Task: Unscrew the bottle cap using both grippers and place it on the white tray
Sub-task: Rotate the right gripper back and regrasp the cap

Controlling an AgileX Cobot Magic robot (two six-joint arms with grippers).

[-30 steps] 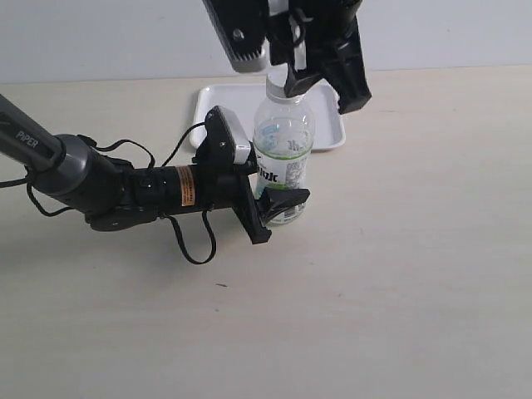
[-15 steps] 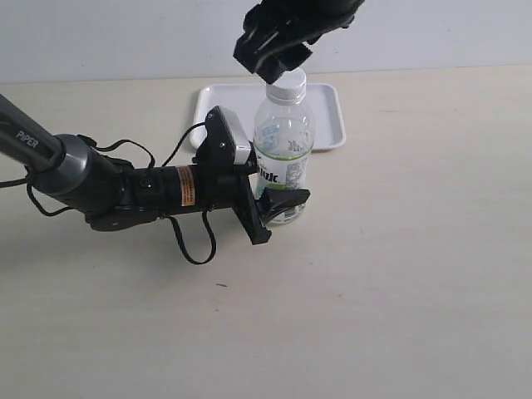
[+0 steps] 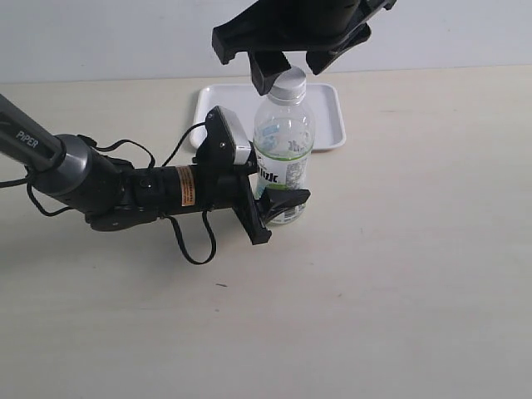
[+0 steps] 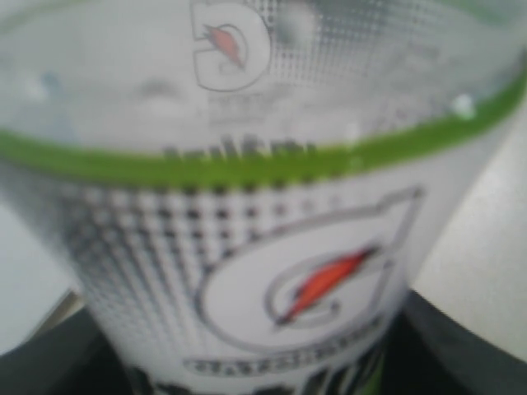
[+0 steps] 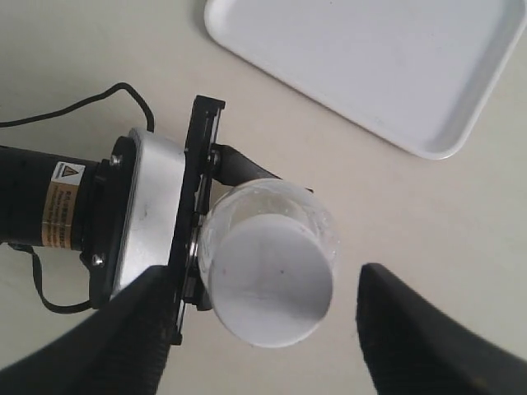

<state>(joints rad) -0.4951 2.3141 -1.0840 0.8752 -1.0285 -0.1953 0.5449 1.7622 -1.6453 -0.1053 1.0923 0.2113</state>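
Note:
The clear bottle (image 3: 284, 150) stands upright on the table in front of the white tray (image 3: 326, 125). My left gripper (image 3: 278, 204) is shut on its lower body from the left side. In the left wrist view the bottle's label (image 4: 288, 247) fills the picture, with dark fingers (image 4: 469, 350) at the edges. The white bottle cap (image 3: 288, 83) sits on the neck. My right gripper (image 3: 291, 71) hangs above it, open, with one finger on each side and clear gaps. From above, the bottle cap (image 5: 270, 280) lies between the fingers (image 5: 420, 333) of the right gripper (image 5: 272, 337).
The left arm's cable (image 3: 187, 241) loops on the table beside the wrist. The left wrist's grey camera block (image 5: 148, 214) sits close to the bottle's shoulder. The white tray (image 5: 370, 66) holds nothing, and bare table lies to the right of the bottle.
The right gripper has turned about the cap and now straddles it with its fingers spread wide. The bottle and the left arm have not moved.

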